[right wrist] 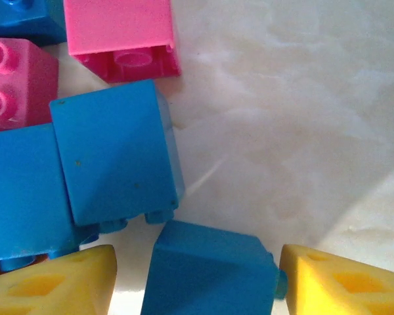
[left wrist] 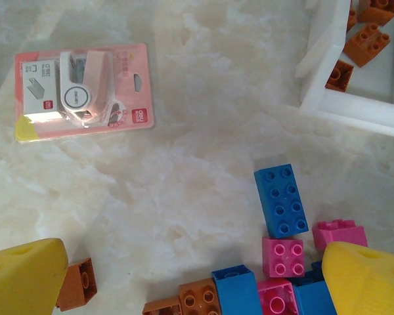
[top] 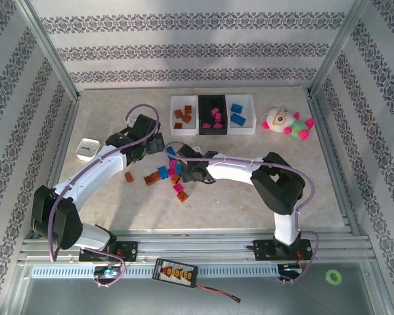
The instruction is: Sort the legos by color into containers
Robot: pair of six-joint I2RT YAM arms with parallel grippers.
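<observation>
A long blue lego point(left wrist: 281, 200) lies studs-up on the bench point(left wrist: 184, 131) among the loose legos point(top: 173, 176), its long axis running up the left wrist view. We find brown-orange bricks in the left white bin point(top: 173, 115), magenta in the black bin point(top: 201, 119) and blue in the right white bin point(top: 252, 115). The right tool point(right wrist: 197, 282) straddles a blue brick point(right wrist: 207, 266), unclenched. The left tool point(left wrist: 196, 266) gapes wide and empty.

Enclosure bright, evenly lit from above; table point(top: 236, 207) pale, washed, shadows soft and faint. Top view slightly hazy, frame posts point(top: 47, 49) splaying toward edges. Left wrist view crisp; glare on packet point(left wrist: 84, 92) plastic, marble near-bleached. Right wrist view very close, soft-focus: blue brick point(right wrist: 115, 154) edges fuzzy, shadow across marble, bright patch lower right.
</observation>
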